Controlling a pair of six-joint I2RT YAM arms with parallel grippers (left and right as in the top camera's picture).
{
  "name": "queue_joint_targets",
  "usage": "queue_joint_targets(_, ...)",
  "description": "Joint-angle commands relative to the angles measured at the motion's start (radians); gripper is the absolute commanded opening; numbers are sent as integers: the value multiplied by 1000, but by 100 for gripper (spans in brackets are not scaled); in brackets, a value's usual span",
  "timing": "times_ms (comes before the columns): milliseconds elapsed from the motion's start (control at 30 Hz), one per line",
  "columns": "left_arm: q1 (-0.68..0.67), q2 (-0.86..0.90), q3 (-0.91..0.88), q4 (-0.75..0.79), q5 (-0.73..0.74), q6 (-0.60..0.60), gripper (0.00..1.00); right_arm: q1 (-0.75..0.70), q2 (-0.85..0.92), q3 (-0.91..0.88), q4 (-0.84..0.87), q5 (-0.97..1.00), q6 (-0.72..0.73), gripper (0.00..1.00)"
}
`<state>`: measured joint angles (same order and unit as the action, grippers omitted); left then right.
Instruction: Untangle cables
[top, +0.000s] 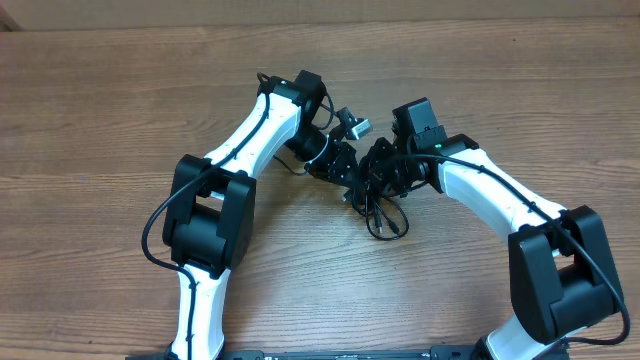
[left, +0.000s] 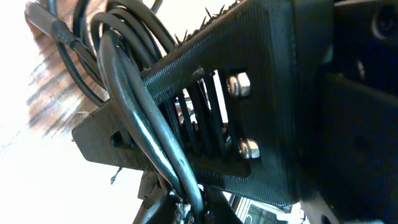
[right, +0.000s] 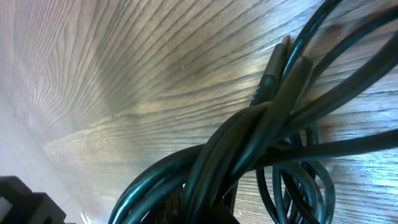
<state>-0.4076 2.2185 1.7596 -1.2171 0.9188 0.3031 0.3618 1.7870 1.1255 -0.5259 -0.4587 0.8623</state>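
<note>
Cables (top: 383, 218), thin, limp and light, hang knotted above the middle of the table (top: 120, 90), where my left tool (top: 348, 172) and right tool (top: 382, 178) are both pressed together pinching strands, best gripped singly beside the knot, I judge.

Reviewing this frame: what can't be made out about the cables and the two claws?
- Overhead: the cables are too small to count or trace. The left claw and right claw cover the knot.
- Left wrist: too close. Black claw parts fill the frame, so any grip on a cord is hidden.
- Right wrist: the fingertips are cut off at the bottom edge. The cords are blurred and run out of frame.
</note>
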Motion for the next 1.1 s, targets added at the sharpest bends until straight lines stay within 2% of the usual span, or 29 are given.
queue_joint_targets(0, -23, 0, 14, 15, -37, 41, 4, 12, -11, 8, -3, -204, -91, 4)
queue_joint_targets(133, -19, 0, 14, 13, -134, 29, 4, -21, -11, 8, -18, -258, -139, 4)
queue_joint_targets(300, -18, 0, 14, 19, -194, 30, 4, -74, -11, 8, -69, -278, -172, 4)
queue_joint_targets(433, -18, 0, 14, 19, -237, 30, 4, -127, -11, 8, -101, -374, -264, 4)
queue_joint_targets(633, -18, 0, 14, 22, -296, 29, 4, -209, -11, 8, -136, -473, -327, 4)
queue_joint_targets(800, -18, 0, 14, 21, -305, 29, 4, -272, -10, 8, -170, -468, -397, 4)
queue_joint_targets(1067, -18, 0, 14, 21, -305, 29, 4, -324, -10, 7, -243, -325, -400, 4)
